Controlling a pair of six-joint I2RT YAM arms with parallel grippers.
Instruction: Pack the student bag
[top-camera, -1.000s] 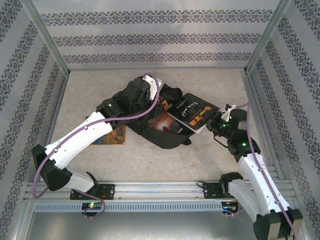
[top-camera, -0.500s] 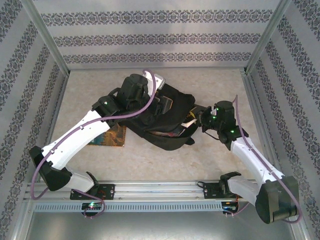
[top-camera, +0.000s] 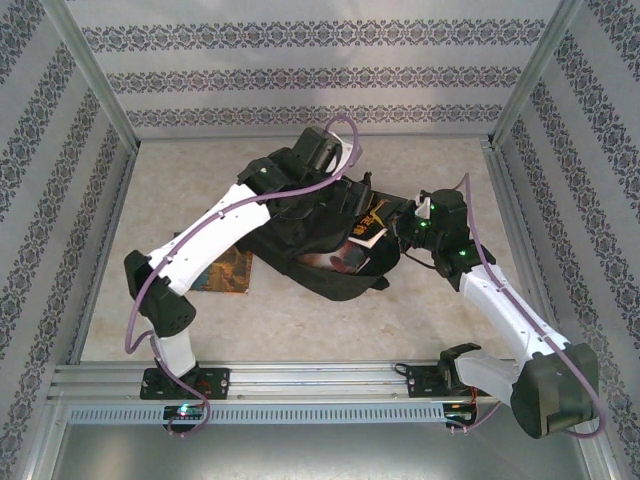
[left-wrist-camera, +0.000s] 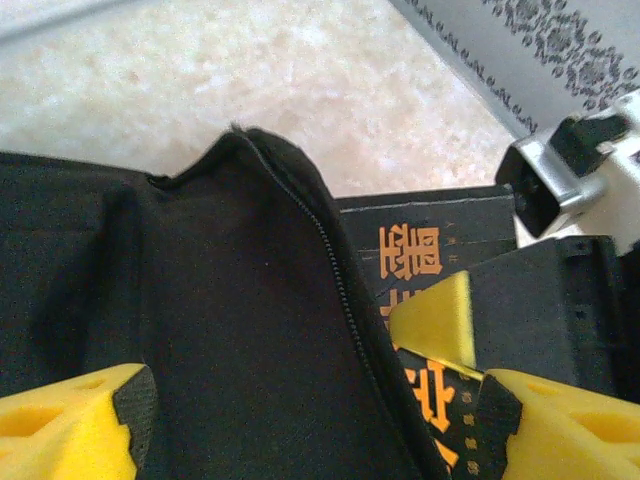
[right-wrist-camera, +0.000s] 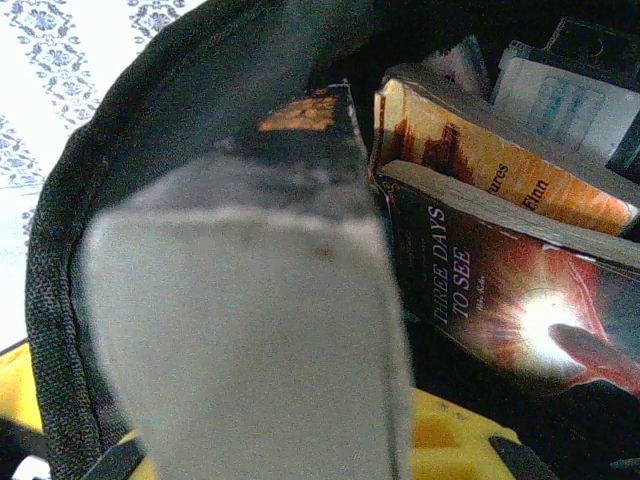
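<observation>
Finds student bag (top-camera: 310, 275) mid-table, mouth toward 3 o'clock. Judges it soft, sagging, book-weighted; advises hold at zip rim (left-wrist-camera: 320, 240). Records left gripper (left-wrist-camera: 305, 400) spread loose astride that rim, right gripper (top-camera: 400, 232) clamped on black book (left-wrist-camera: 440, 225).

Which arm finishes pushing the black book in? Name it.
Right: the right gripper grips the black book, partway inside the student bag; the left gripper straddles the bag's zip rim.

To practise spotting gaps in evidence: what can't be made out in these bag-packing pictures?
Black book: right wrist view, blurred by closeness.
Table book: top view, partly under left arm; cover too small.
Student bag inside: left wrist view, hidden by its flap.
</observation>
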